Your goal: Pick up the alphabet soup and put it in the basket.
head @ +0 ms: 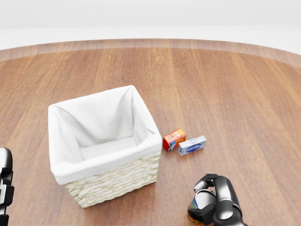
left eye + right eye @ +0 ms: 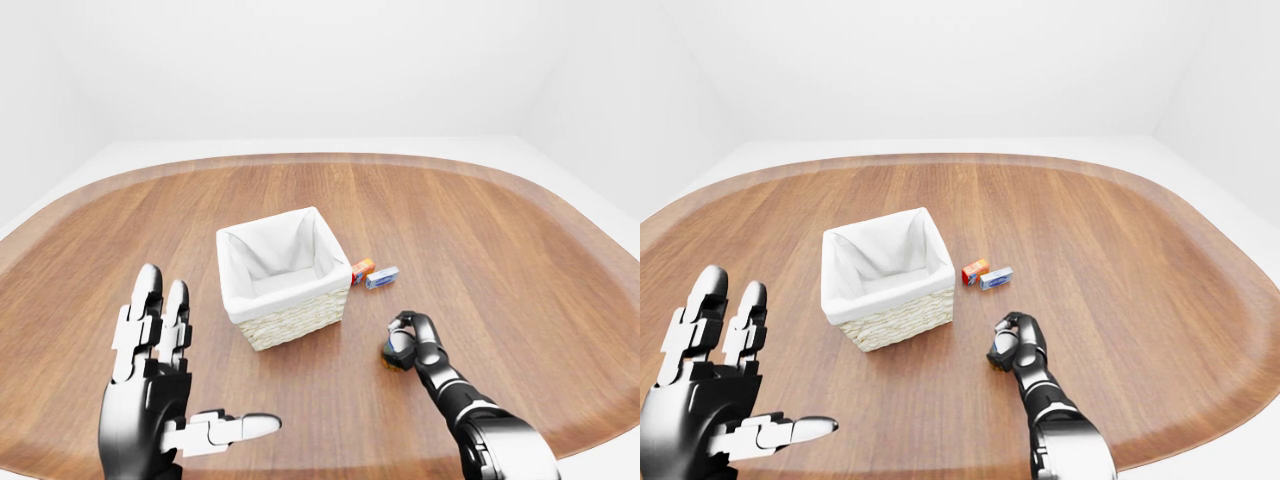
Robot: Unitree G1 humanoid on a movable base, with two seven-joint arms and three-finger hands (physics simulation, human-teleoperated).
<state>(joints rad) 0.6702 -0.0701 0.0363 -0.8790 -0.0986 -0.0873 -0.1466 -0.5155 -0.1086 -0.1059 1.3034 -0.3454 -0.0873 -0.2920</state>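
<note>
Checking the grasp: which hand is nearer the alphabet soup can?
Right. The right hand has its fingers closed round the alphabet soup can; the left hand hangs open, far to the left of the white-lined wicker basket.

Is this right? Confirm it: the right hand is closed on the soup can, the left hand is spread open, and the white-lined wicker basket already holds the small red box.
Not quite. The small red box lies on the wooden table beside the white-lined wicker basket, which the head view shows empty. The right hand is closed on the soup can, and the left hand is spread open.

The alphabet soup (image 1: 201,203) can (mostly hidden by fingers) lies right of the white-lined wicker basket (image 1: 111,179)
</note>
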